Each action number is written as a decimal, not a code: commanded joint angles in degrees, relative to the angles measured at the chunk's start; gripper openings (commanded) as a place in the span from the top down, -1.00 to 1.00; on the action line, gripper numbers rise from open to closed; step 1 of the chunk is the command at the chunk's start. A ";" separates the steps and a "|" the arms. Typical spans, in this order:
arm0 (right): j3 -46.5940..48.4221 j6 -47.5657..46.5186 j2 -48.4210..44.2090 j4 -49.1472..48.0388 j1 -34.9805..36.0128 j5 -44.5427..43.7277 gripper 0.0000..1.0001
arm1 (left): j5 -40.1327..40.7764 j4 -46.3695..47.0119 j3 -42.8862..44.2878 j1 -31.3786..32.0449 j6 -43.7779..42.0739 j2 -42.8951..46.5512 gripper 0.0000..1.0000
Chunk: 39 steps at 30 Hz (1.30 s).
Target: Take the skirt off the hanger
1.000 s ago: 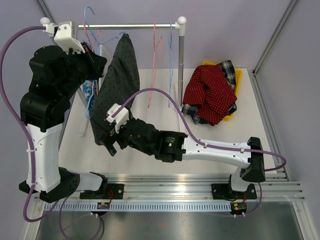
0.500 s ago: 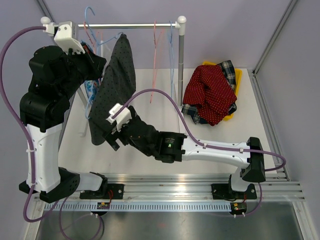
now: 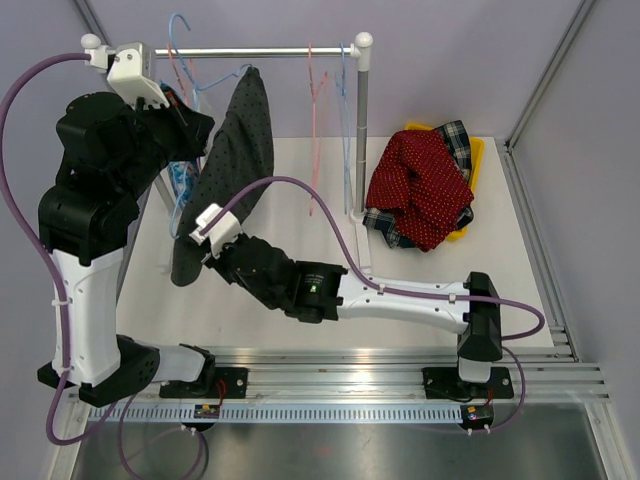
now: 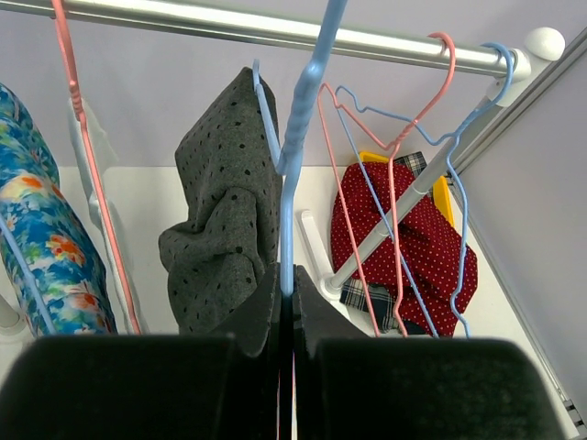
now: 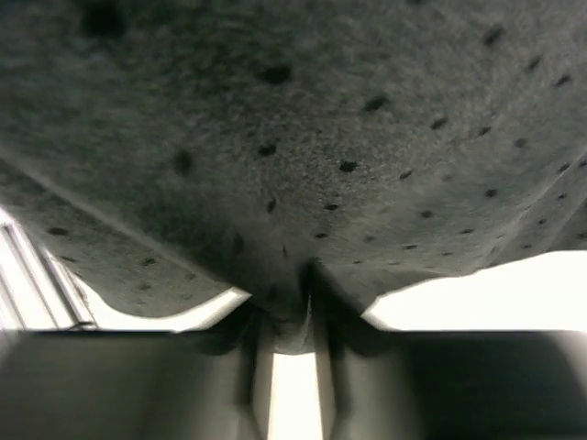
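Top view: a grey dotted skirt [image 3: 225, 170] hangs from the rail [image 3: 250, 50] and slants down to the left above the tabletop [image 3: 430, 265]. The left gripper [image 3: 198, 125] is raised beside the skirt's upper edge, and the right gripper [image 3: 205, 262] reaches to its lower end. A red dotted garment [image 3: 420, 185] lies heaped at far right.

Left wrist view: the jaws of the left gripper [image 4: 286, 284] are pressed together on a blue hanger [image 4: 298, 156], with the skirt [image 4: 225, 220] bunched on it at the left. A floral garment [image 4: 41, 247] hangs farther left.

Right wrist view: the jaws of the right gripper [image 5: 292, 316] pinch a fold of the skirt [image 5: 303, 137], which fills the frame above them.
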<state>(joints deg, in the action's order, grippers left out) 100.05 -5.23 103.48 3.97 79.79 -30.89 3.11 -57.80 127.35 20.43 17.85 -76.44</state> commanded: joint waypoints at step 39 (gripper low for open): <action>-43.98 18.97 -46.85 10.01 17.59 -40.19 1.00 | 6.82 5.85 -3.41 0.23 -6.07 3.67 1.00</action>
<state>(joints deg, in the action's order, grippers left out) 52.23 21.04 66.76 13.82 95.37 -56.29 8.71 -56.82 126.61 20.78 12.88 -75.40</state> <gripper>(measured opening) 0.018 0.026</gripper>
